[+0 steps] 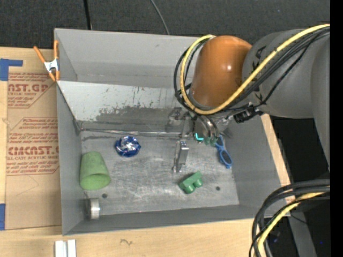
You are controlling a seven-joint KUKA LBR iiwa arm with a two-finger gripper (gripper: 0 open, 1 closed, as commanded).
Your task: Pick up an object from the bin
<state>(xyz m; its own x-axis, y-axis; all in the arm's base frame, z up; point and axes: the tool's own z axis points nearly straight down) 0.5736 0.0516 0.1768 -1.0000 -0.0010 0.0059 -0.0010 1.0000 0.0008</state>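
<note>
My gripper (180, 164) hangs low over the bin floor, right of the middle and below the arm's orange cover. A small green block (191, 183) lies just below and right of it, a short way apart. To the gripper's right, by the bin's right wall, lies a blue looped thing like a scissors handle (224, 157); its upper end is hidden under the wrist. Nothing shows as held in the gripper.
A crumpled blue and white ball (128, 146) lies left of the middle. A light green cup (94, 171) lies on its side at the left wall. A small silver cylinder (93, 210) sits in the front left corner.
</note>
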